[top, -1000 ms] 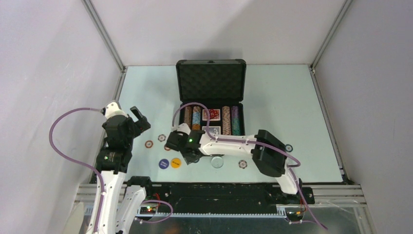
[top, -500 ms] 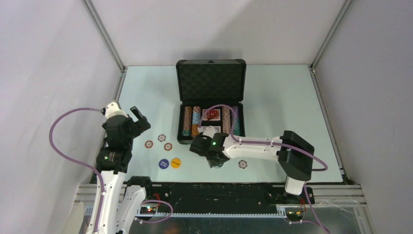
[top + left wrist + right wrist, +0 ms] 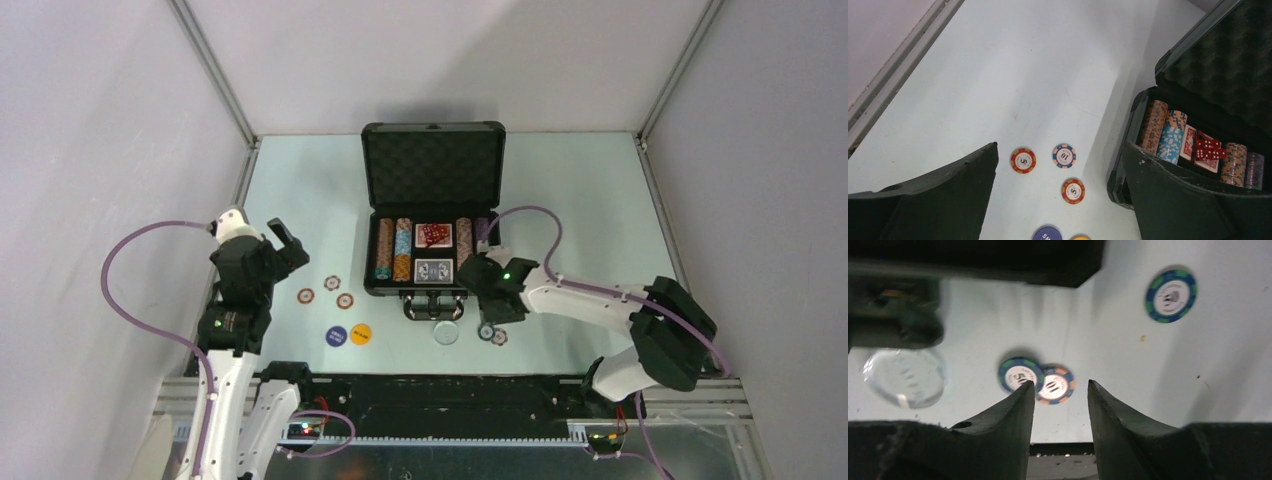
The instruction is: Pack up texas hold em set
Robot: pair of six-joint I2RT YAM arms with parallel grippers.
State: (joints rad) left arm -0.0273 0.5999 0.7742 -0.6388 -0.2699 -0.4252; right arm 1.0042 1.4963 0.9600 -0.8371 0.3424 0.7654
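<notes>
Black and foam-lined, the case [image 3: 432, 170] stands open on the table [image 3: 580, 220] seen from above, with chips [image 3: 392, 250], cards [image 3: 433, 271] and dice [image 3: 432, 235] inside and the right jaws low by its front right corner. From the left wrist we see the left jaws spread wide above three loose chips [image 3: 1023, 160] beside it. From the right wrist, the right jaws are part spread, empty, over two touching chips [image 3: 1020, 375].

- Table [image 3: 300, 180]: pale mint-grey top, matte, evenly lit.
- Walls [image 3: 100, 120]: plain lilac-grey panels enclosing table left, behind, right.
- Aluminium struts [image 3: 213, 72]: rise from table's far corners.
- Black rail [image 3: 440, 395]: along table's near edge.
</notes>
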